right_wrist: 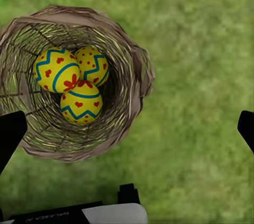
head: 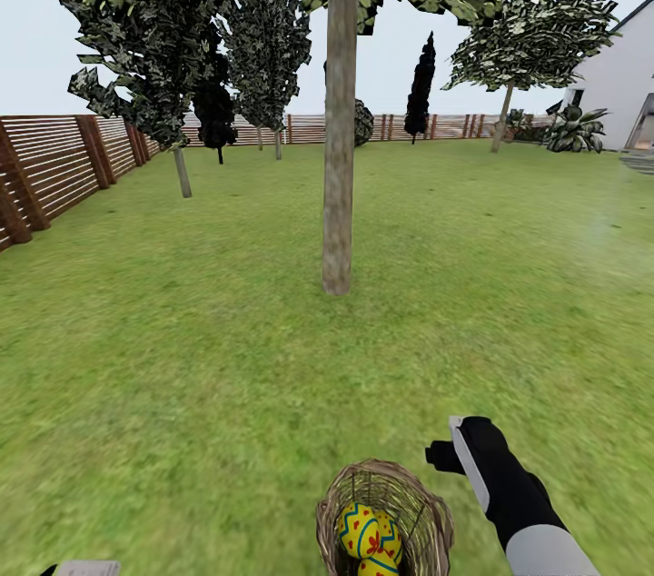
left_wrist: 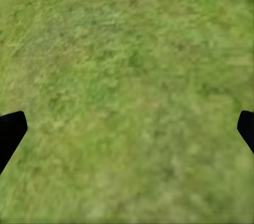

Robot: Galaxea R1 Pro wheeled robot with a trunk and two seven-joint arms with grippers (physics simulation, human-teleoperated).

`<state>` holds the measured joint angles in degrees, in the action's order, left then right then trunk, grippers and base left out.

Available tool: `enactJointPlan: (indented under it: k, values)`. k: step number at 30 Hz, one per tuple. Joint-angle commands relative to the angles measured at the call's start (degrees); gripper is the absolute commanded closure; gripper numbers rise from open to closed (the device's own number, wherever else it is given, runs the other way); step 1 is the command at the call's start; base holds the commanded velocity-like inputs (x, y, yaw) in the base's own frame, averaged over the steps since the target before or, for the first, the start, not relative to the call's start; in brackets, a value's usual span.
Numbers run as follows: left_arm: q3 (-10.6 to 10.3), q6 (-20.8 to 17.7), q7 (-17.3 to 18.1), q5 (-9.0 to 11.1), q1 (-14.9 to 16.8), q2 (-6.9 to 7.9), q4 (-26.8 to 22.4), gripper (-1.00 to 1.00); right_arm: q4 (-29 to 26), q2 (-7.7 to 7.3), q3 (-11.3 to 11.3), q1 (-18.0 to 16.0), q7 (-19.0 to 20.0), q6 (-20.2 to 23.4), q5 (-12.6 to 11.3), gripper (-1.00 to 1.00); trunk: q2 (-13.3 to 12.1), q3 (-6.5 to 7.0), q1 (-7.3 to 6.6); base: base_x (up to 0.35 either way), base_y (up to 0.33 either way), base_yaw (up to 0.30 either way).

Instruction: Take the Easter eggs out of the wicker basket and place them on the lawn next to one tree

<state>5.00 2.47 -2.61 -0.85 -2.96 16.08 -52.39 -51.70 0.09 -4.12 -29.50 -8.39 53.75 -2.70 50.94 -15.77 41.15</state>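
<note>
The wicker basket (head: 386, 517) sits on the lawn (head: 227, 376) at the bottom of the head view, with yellow Easter eggs (head: 368, 535) showing inside. In the right wrist view the basket (right_wrist: 138, 73) holds three eggs, yellow with blue zigzags and red marks: one (right_wrist: 55, 69), a second (right_wrist: 93, 65) and a third (right_wrist: 80, 103). My right gripper (right_wrist: 127, 131) hangs open above the basket's edge, holding nothing. My right arm (head: 509, 485) is just right of the basket. My left gripper (left_wrist: 127, 128) is open over bare grass. A thick bare tree trunk (head: 338, 194) stands straight ahead.
A brown slat fence (head: 54, 163) runs along the left and back. Thin-trunked and dark narrow trees (head: 218, 113) stand near it. A white house (head: 622, 76) is at the far right. Open grass lies between the basket and the trunk.
</note>
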Motion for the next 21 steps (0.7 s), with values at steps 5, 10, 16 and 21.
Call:
enactJointPlan:
  k: [5,10,16,21]
  values:
    - [-0.09,0.13,-2.01,-0.08,-0.02,0.01,-0.07,-1.0,0.07,0.17,0.01,-0.47,-0.34,0.21,-0.35,-1.0,0.05,-0.06,0.01,0.0,0.0,0.0]
    - [-0.12,0.35,-4.37,-0.02,-0.03,0.01,-0.1,-1.0,0.73,0.24,0.07,-0.68,-0.34,0.21,-0.37,-1.0,1.25,-0.6,0.67,0.0,0.0,0.0]
    - [-0.09,0.16,-4.95,0.04,-0.03,0.01,-0.15,-1.0,2.0,0.21,0.15,-0.8,-0.39,0.21,-0.37,-1.0,3.66,-1.68,1.99,0.0,0.0,0.0]
    - [-0.03,0.16,-5.09,0.09,-0.03,0.04,-0.17,-1.0,2.17,0.18,0.17,-0.9,-0.39,0.21,-0.37,-1.0,5.66,-2.58,3.08,0.0,0.0,0.0]
